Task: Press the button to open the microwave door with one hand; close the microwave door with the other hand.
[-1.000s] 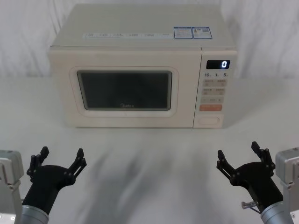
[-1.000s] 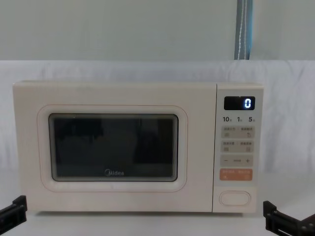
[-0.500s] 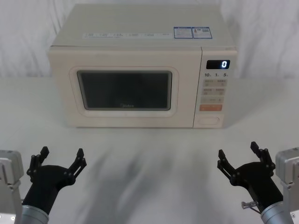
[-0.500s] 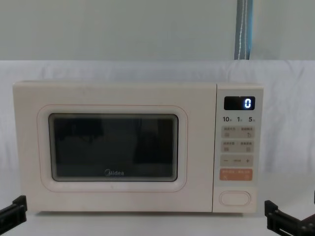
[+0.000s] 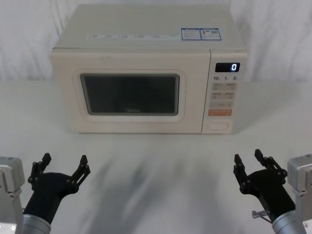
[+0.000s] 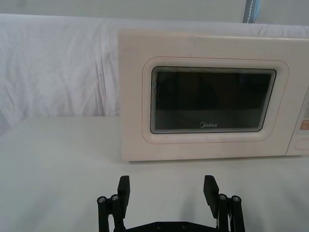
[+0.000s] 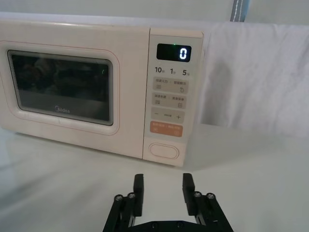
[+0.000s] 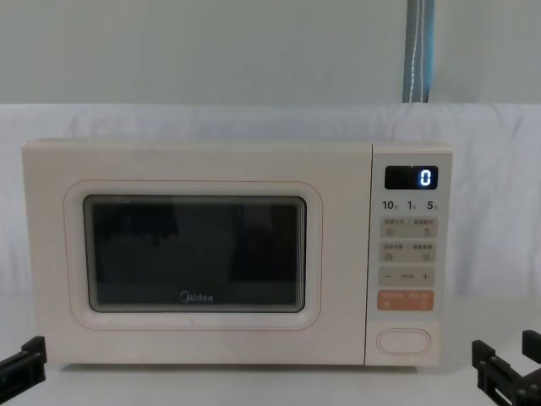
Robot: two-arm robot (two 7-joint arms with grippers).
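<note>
**Microwave door shut; right gripper narrowing for the button**

Right gripper (image 5: 252, 167): low over the desk (image 5: 161, 165), in front of the control panel, well short of it. Its fingers, spread wide half a second ago, now stand partly drawn together with a gap between them, holding nothing. Judged a preparation for poking: a narrower tip suits a single key better than a splayed claw.

Left gripper (image 5: 62, 168): parked low at the near left of the desk, fingers spread wide and empty, unchanged from the earlier frames.

Button (image 7: 164, 150): cream oval at the bottom of the keypad strip, directly below the orange key (image 7: 166, 129), straight ahead of the right gripper in its wrist view. Untouched.

Microwave door (image 8: 196, 254): flush with the face of the microwave (image 5: 146, 68), closed. Display (image 8: 412, 178) reads 0.

Task stage, as judged: opening press not yet made; the right arm needs to advance and rise slightly to meet the oval without catching the orange key.
</note>
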